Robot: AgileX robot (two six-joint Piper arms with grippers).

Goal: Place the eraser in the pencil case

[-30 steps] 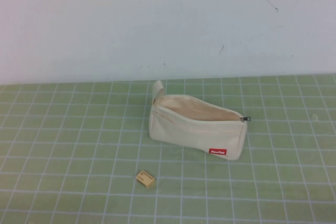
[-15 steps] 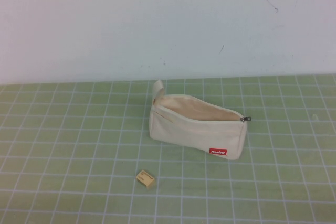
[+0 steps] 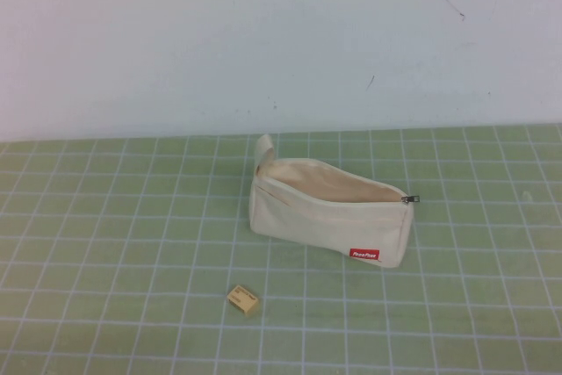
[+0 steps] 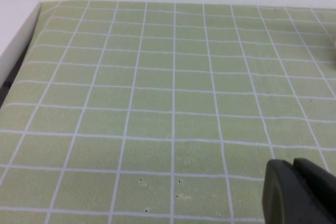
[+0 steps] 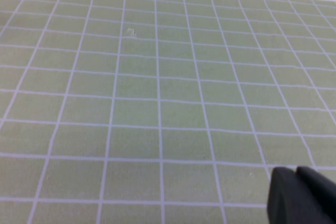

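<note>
The eraser (image 3: 243, 299) is a small tan block lying on the green grid mat, in front of the pencil case. The pencil case (image 3: 329, 211) is a cream canvas pouch with a red label (image 3: 364, 255), a zipper pull (image 3: 411, 198) at its right end and a fabric loop (image 3: 263, 147) at its left end; its top is unzipped. Neither arm shows in the high view. My left gripper (image 4: 295, 167) is shut over bare mat. My right gripper (image 5: 295, 174) is shut over bare mat. Neither wrist view shows the eraser; the left one shows a sliver of the case at its right edge.
A green mat (image 3: 105, 243) with a white grid covers the table, with a white wall (image 3: 263, 32) behind it. The mat's edge and a white border (image 4: 18, 43) show in the left wrist view.
</note>
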